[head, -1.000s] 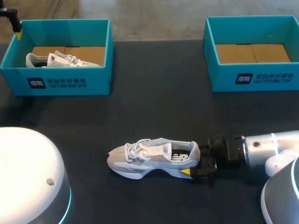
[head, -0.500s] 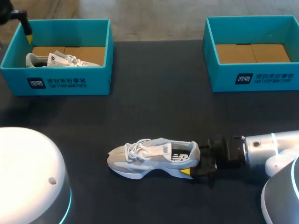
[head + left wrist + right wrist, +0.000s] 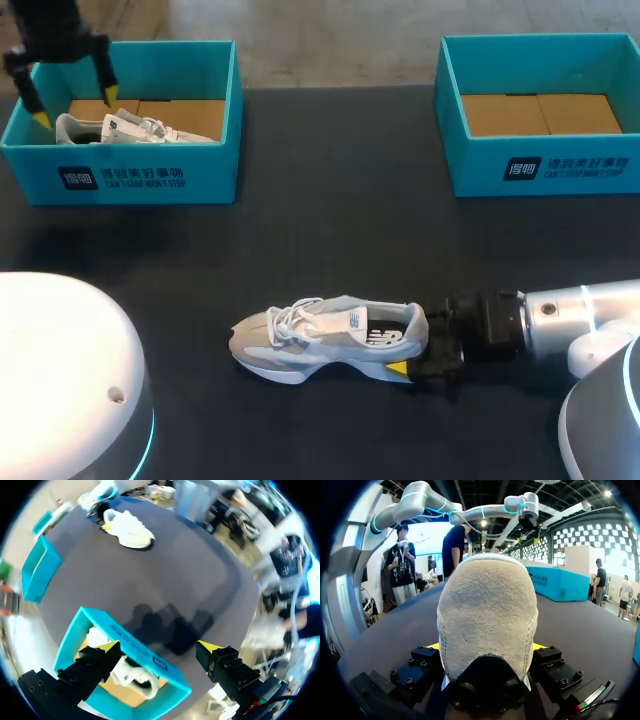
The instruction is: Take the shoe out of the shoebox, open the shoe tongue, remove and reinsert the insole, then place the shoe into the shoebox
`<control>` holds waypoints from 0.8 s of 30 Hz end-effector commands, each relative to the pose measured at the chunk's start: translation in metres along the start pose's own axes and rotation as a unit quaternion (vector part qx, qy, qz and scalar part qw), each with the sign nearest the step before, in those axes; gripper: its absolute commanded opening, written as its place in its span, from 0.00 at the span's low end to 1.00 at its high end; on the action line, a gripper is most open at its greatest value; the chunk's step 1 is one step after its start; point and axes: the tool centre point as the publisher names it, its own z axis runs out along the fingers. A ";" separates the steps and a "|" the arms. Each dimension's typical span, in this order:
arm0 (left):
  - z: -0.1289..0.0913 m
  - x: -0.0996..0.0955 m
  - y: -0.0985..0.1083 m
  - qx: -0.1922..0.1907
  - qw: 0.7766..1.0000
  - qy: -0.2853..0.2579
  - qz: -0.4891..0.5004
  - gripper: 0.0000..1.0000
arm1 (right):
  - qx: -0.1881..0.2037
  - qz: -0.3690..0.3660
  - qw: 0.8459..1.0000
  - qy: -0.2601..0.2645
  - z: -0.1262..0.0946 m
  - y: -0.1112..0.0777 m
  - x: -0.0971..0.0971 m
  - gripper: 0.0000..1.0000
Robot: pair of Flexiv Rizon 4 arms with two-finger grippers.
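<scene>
A grey-and-white shoe [image 3: 325, 338] stands on its sole on the dark table, toe toward the left. My right gripper [image 3: 415, 352] is shut on its heel [image 3: 487, 625], with a yellow-tipped finger on either side of it. A second shoe [image 3: 130, 127] lies in the left teal shoebox [image 3: 130, 178]. My left gripper [image 3: 70, 97] hangs open above that box's left end, holding nothing. From the left wrist, the boxed shoe [image 3: 131, 676] and the box wall [image 3: 145, 652] sit under the open left gripper [image 3: 159, 647].
An empty teal shoebox [image 3: 540, 165] with a cardboard floor stands at the back right, also seen as the far box [image 3: 37, 570]. The held shoe [image 3: 129, 528] shows far ahead of the left gripper. Bare table lies between the boxes and the shoe.
My left gripper has come in from the top left corner to over the left shoebox, both fingers now showing. The right arm and the shoe have not moved.
</scene>
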 end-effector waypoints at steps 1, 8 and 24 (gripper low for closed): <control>0.009 -0.008 -0.021 0.036 0.990 -0.002 -0.133 1.00 | 0.003 0.000 1.000 0.000 0.002 0.000 0.001 0.00; 0.009 -0.008 -0.021 0.036 0.990 -0.002 -0.133 1.00 | 0.003 0.000 1.000 0.000 0.002 0.000 0.001 0.00; 0.018 0.011 -0.091 0.079 0.953 -0.045 -0.290 1.00 | 0.003 0.000 1.000 0.000 0.002 0.000 0.001 0.00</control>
